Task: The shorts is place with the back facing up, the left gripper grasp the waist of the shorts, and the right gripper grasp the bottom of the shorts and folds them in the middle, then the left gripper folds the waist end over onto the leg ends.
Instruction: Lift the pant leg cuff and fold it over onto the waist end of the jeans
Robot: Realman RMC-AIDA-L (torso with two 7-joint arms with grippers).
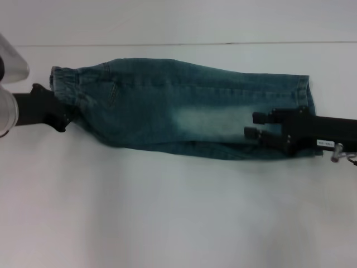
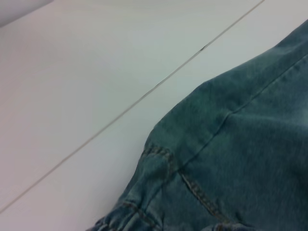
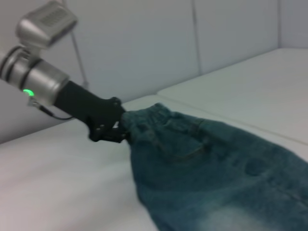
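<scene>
The blue denim shorts [image 1: 167, 106] lie folded lengthwise across the white table [image 1: 167, 212], waist at the left and leg ends at the right. My left gripper [image 1: 66, 114] is at the waist end and shut on the bunched waistband; the right wrist view shows the left gripper [image 3: 114, 126] pinching the shorts [image 3: 216, 173] there. The left wrist view shows the waist area and part of a leg of the shorts [image 2: 240, 159]. My right gripper [image 1: 252, 125] lies over the leg ends, its two fingers apart, holding nothing.
A thin seam [image 1: 167, 44] runs across the table behind the shorts, and the seam [image 2: 159, 84] also shows in the left wrist view. A pale wall [image 3: 144, 43] stands behind the table. Bare tabletop lies in front of the shorts.
</scene>
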